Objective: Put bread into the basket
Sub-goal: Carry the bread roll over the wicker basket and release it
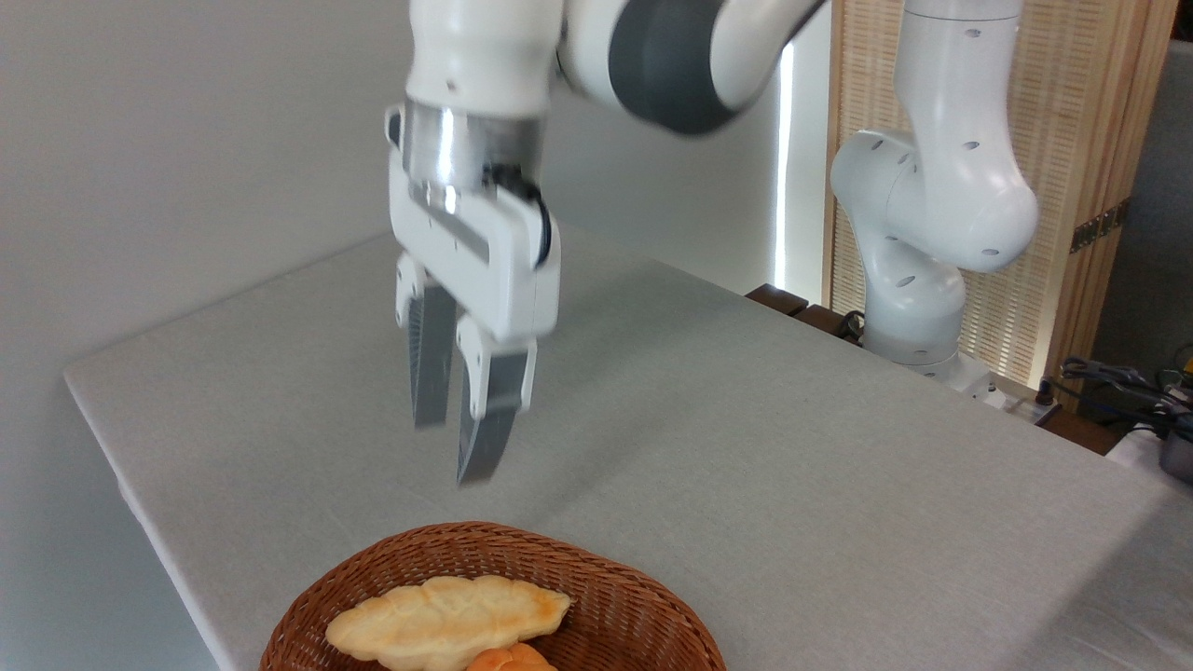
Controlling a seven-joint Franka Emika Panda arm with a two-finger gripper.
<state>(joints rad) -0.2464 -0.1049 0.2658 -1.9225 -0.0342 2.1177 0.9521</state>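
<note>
From my remote view, the grey-clothed table (pixel 746 447) fills most of the frame, and the white robot arm (pixel 932 186) is cut off at the top edge, so I cannot see its upper links. Its gripper (pixel 457 452) hangs in the air above the wicker basket (pixel 615 596), fingers wide apart and holding nothing. The basket is cropped by the bottom edge; inside lies the bread (pixel 438 620), pale golden, leaf-shaped, with browner scalloped edges, touching a mostly hidden orange-brown bun (pixel 508 660).

Pale bread (pixel 447 623) flat in wicker basket (pixel 643 596)
</note>
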